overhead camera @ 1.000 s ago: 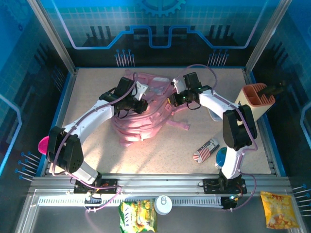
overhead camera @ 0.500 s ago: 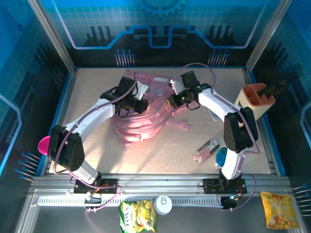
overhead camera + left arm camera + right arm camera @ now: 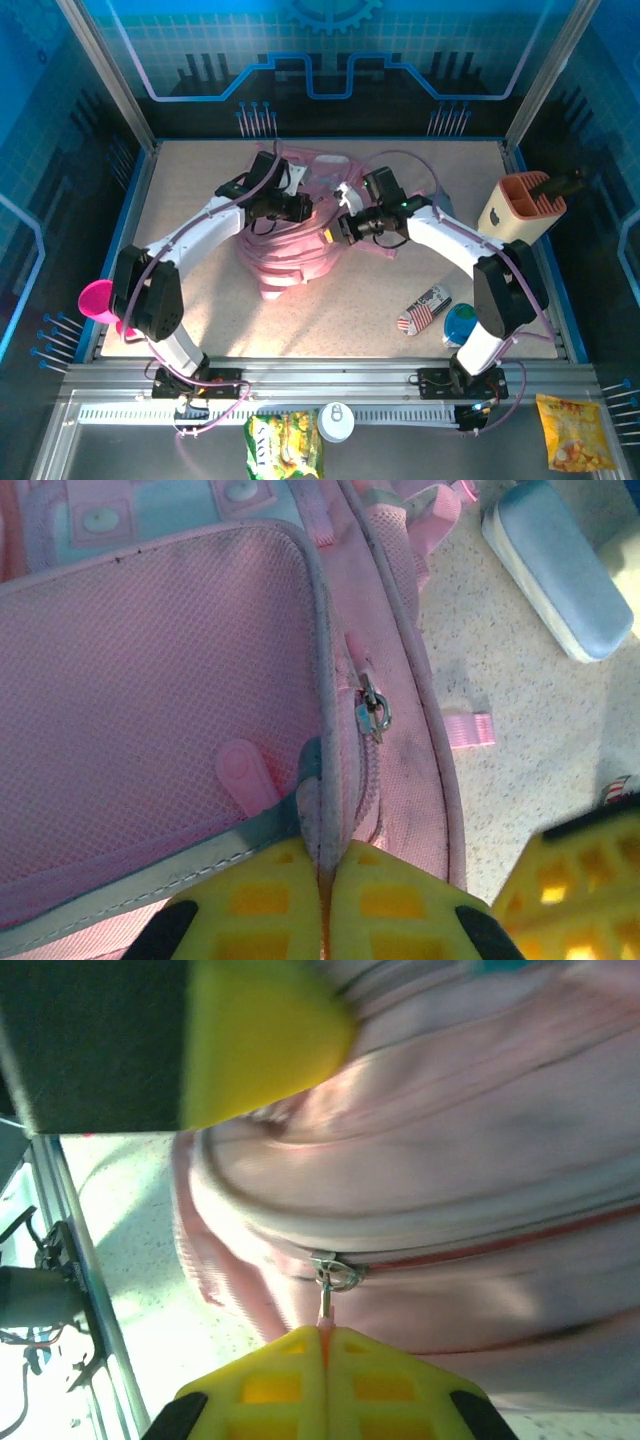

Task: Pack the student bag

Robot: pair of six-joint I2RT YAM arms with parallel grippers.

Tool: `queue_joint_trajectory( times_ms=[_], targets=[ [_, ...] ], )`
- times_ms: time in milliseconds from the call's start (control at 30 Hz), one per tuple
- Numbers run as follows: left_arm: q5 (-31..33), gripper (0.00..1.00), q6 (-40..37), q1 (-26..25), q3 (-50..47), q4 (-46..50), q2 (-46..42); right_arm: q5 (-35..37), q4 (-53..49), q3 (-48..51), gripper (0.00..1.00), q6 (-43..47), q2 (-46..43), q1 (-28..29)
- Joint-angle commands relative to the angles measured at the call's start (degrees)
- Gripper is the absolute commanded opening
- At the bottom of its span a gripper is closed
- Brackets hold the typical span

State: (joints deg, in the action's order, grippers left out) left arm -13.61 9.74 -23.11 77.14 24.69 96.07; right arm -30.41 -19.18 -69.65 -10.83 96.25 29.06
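Right gripper (image 3: 323,1334) leftward along soft student bag (image 3: 287,257)

Top external is set high at the near edge, tilted down over the whole table (image 3: 180,180). Both wrist cams are held close against the student bag (image 3: 285,260), which is shared by all views.

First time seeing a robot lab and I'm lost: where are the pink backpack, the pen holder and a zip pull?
student bag (image 3: 285,262), top external view, its lower front panel.
pen holder (image 3: 500,215), top external view, its beige side wall.
zip pull (image 3: 335,1272), right wrist view, its metal ring.
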Motion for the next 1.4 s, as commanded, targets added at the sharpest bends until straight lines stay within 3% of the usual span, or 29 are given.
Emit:
queue_joint_trajectory(
  times_ms=[0, 400, 500, 667, 767, 1033, 1367],
  targets=[
    [-1.22, 0.0, 6.04, 0.37, 4.02, -6.24, 2.23, -1.8, 5.76, 2.28, 0.0, -4.51, -2.12, 1.87],
    [-4.9, 0.0, 16.39, 0.17, 8.84, -8.17, 8.84, 4.11, 16.61, 7.76, 0.0, -12.26, -1.59, 2.66],
    [-5.48, 0.0, 16.81, 0.26, 9.45, -8.01, 9.51, 2.52, 19.59, 10.86, 0.1, -15.05, -4.25, -1.39],
    [-5.95, 0.0, 15.51, 0.26, 9.41, -7.3, 8.92, 2.46, 20.32, 13.51, 0.44, -22.13, -8.5, -6.84],
    [-6.54, 0.0, 14.74, 0.21, 9.0, -7.2, 8.12, 0.48, 23.1, 14.24, 0.54, -30.76, -8.53, -9.26],
    [-8.52, 0.0, 14.04, -0.17, 7.5, -7.82, 6.51, -4.68, 36.32, 12.89, 0.55, -53.33, -2.78, -10.87],
    [-9.07, 0.0, 14.04, -0.34, 6.8, -7.99, 6.29, -3.16, 35.0, 9.28, 0.51, -56.18, 3.08, -9.9]
  ],
)
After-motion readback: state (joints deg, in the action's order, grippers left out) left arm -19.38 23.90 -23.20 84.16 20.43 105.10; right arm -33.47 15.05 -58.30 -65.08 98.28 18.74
